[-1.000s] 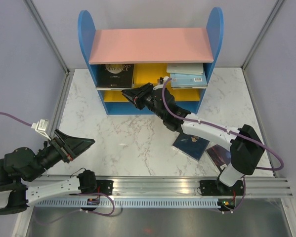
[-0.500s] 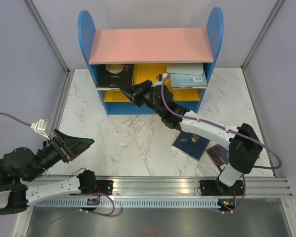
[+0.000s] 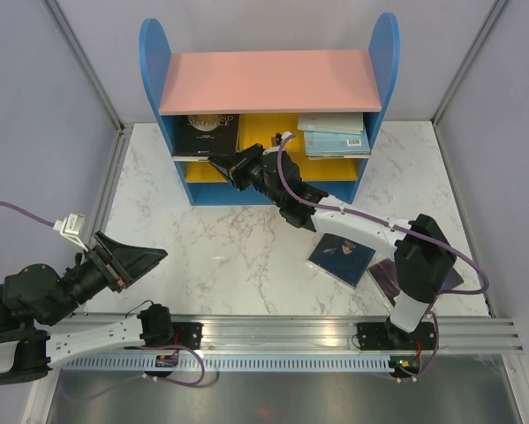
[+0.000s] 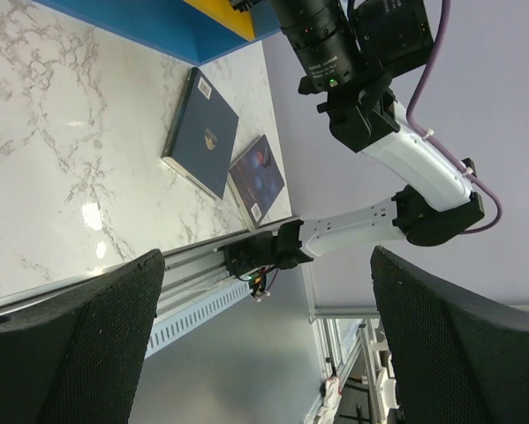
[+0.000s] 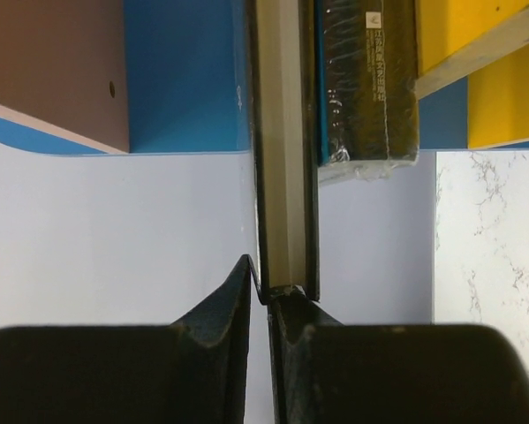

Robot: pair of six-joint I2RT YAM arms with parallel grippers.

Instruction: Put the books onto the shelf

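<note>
The shelf (image 3: 264,79) stands at the back of the table, with blue sides (image 5: 185,79), a pink top and yellow boards. A black book (image 3: 207,132) lies on its middle board at the left, and pale blue books (image 3: 335,134) are stacked at the right. My right gripper (image 3: 216,162) is shut, its tips (image 5: 266,293) against the near edge of a dark-covered book with cream pages (image 5: 282,141). A black wrapped book (image 5: 370,79) lies beside that one. Two more books, navy (image 3: 342,256) (image 4: 202,132) and dark (image 3: 389,276) (image 4: 257,177), lie on the table. My left gripper (image 3: 145,256) (image 4: 266,265) hangs open and empty near the left front.
The marble table (image 3: 229,238) is walled by grey panels on the left, right and back. A metal rail (image 3: 273,340) carrying both arm bases runs along the near edge. The right arm (image 3: 361,225) stretches across the table above the two lying books.
My right gripper has moved left and further toward the shelf's left half, and its jaws have closed fully. The left arm has stayed where it was.
</note>
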